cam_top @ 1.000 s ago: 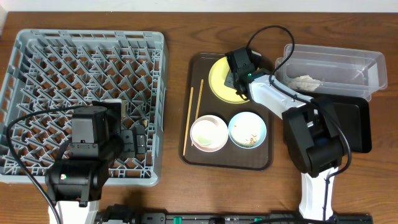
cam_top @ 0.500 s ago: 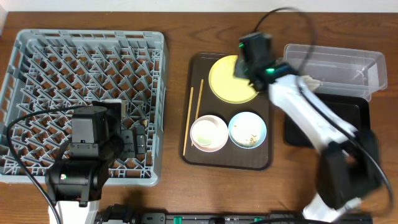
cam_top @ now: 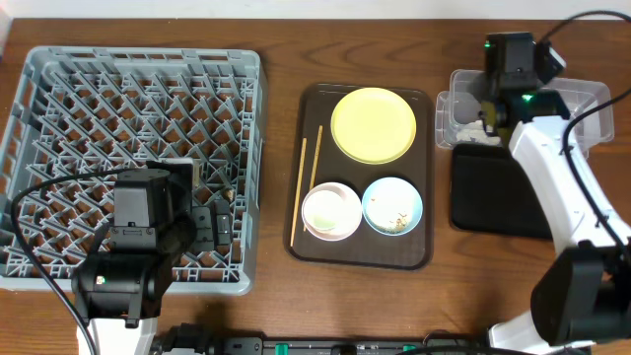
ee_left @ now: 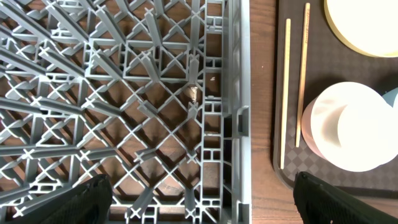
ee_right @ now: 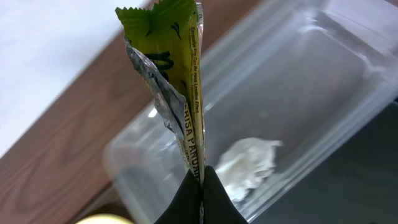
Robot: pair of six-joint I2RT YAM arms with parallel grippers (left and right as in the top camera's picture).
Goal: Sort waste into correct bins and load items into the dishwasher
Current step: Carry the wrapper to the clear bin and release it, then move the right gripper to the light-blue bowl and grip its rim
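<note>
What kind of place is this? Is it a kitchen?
Probably not a real kitchen, more a wooden table set up for robot clean-up practice. There is a grey dish rack, a brown tray with a yellow plate, and the right gripper holding a snack wrapper above a clear tub.

Bright, even light leaves only soft shadows on the brown wooden table (cam_top: 281,39), with faint glare on the clear plastic tub (ee_right: 323,74).
</note>
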